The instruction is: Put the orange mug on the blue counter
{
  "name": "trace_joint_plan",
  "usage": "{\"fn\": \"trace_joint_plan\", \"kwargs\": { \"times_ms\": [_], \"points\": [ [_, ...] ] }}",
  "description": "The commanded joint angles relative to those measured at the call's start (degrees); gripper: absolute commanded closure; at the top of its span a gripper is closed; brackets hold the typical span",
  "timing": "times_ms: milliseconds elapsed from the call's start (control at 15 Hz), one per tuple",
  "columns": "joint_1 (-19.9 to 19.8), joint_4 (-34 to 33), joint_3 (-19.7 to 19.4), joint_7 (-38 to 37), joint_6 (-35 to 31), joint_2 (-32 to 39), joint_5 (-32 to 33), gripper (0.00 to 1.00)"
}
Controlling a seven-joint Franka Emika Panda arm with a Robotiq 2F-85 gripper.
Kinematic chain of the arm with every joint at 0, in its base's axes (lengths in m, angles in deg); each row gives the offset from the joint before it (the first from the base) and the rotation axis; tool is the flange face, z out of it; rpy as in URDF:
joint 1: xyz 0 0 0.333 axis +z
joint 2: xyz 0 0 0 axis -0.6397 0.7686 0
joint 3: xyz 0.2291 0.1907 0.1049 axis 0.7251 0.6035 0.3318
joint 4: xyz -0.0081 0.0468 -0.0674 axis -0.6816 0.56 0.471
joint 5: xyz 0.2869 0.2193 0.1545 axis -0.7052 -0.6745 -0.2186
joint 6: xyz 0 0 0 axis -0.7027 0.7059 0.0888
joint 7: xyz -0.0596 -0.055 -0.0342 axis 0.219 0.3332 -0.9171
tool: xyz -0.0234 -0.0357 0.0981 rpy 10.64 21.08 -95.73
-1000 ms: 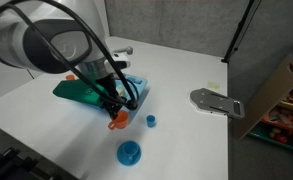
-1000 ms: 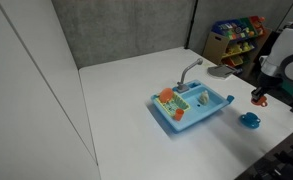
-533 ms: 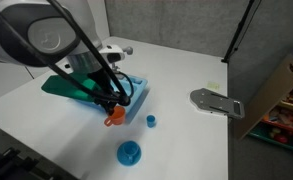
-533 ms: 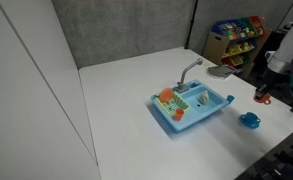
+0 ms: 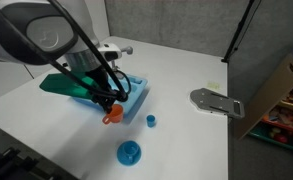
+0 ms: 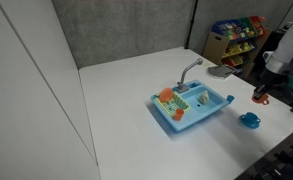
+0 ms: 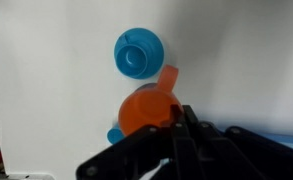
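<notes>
The orange mug hangs in my gripper, which is shut on its rim, well above the white table beside the near edge of the blue toy sink counter. In the wrist view the mug sits right in front of the dark fingers, handle pointing up and to the right. In an exterior view the mug is held to the right of the blue counter, apart from it.
A blue bowl-like piece and a small blue cup lie on the table near the mug; both show in the wrist view. A grey flat metal plate lies at the right. A toy shelf stands behind.
The arm has shifted and carried the mug slightly up and toward the sink over the first half second. Since then the arm has kept moving up.
</notes>
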Motion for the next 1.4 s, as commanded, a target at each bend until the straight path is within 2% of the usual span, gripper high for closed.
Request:
{"fn": "trace_joint_plan", "kwargs": {
  "times_ms": [0,467,867,1333],
  "points": [
    [0.0,-0.5,2.5,0.3,2.6,-1.8,-1.2,0.98],
    [2.6,-1.1,7.4,0.5,3.7,-3.9,-0.7,0.98],
    [5.6,-1.7,11.8,4.7,3.2,-4.7,-2.7,0.97],
    [6.7,-4.0,13.9,19.6,5.5,-3.3,-8.9,0.97]
  ]
}}
